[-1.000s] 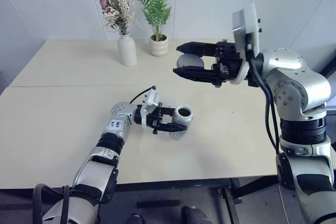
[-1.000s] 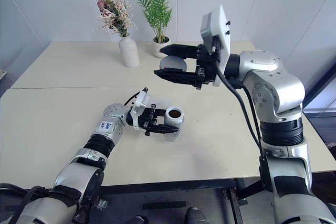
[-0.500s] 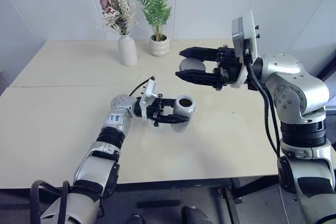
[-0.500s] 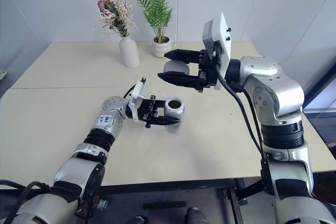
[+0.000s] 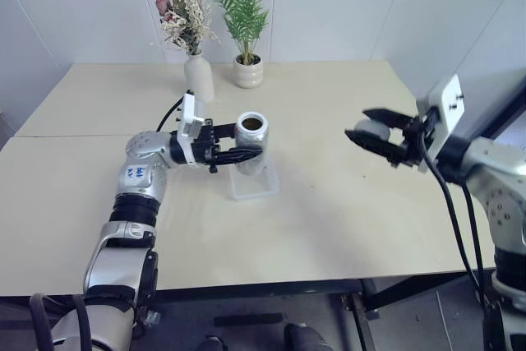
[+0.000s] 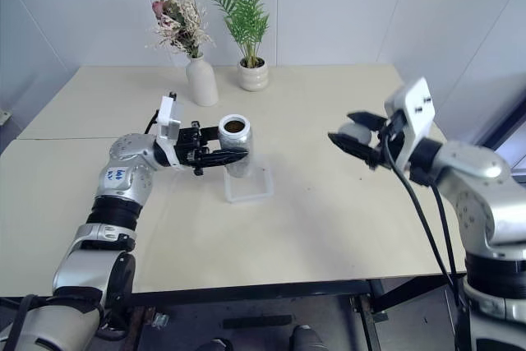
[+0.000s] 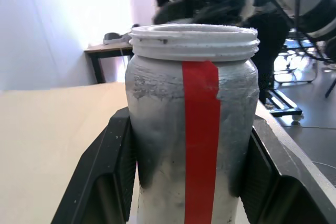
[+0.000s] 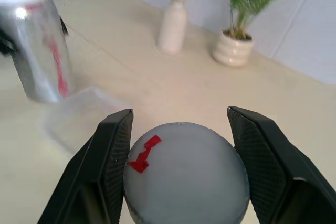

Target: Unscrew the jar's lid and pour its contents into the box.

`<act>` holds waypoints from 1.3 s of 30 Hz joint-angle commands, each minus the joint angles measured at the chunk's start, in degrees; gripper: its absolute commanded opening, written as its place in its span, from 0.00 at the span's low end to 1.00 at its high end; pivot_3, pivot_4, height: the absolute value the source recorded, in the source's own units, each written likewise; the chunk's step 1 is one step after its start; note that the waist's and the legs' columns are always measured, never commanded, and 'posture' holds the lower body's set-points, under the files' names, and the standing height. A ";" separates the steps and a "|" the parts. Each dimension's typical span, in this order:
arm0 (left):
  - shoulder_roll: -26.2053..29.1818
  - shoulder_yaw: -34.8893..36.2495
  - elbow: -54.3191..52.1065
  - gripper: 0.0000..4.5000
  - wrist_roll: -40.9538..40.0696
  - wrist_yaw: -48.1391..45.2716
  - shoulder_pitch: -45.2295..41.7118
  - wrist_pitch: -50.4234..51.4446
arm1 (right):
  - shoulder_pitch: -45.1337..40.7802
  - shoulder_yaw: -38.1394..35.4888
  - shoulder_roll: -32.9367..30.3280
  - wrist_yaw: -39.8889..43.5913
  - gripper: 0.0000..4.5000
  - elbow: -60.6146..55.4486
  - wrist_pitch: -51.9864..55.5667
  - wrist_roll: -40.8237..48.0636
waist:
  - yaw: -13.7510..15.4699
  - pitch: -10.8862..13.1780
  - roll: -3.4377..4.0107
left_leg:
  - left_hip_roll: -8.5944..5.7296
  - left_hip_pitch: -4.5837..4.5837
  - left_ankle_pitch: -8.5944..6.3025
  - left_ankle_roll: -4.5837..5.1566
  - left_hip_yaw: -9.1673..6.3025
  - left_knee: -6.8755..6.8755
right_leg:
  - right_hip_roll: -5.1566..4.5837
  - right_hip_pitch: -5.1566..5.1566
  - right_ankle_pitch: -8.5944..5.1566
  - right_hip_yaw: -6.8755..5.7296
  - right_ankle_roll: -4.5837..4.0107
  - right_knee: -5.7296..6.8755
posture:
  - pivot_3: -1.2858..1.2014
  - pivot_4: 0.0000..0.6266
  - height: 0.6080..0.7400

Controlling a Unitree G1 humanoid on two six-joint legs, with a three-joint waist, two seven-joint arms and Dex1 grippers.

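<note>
Table mostly open, clutter at back only.
Vase [image 5: 198, 76] and plant pot [image 5: 248, 71] stood at far edge; the box [image 5: 253, 183] sat mid-table.

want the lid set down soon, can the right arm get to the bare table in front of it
Probably yes: the right gripper, shut on the round grey lid, hangs over bare beige table, apart from the clear plastic box.

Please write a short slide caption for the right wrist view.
Right gripper holds the removed lid; beyond it, jar above box.
</note>
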 commanded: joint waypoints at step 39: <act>10.50 5.04 1.04 0.47 1.38 8.86 4.14 -0.79 | 18.62 0.75 7.40 -0.67 1.00 -7.56 -14.05 -1.39 | 0.05 0.00 0.00 | -0.04 0.26 0.05 0.03 -0.05 0.03 | 0.01 0.45 0.08 0.01 0.11 -0.17 | 0.52 0.24 1.00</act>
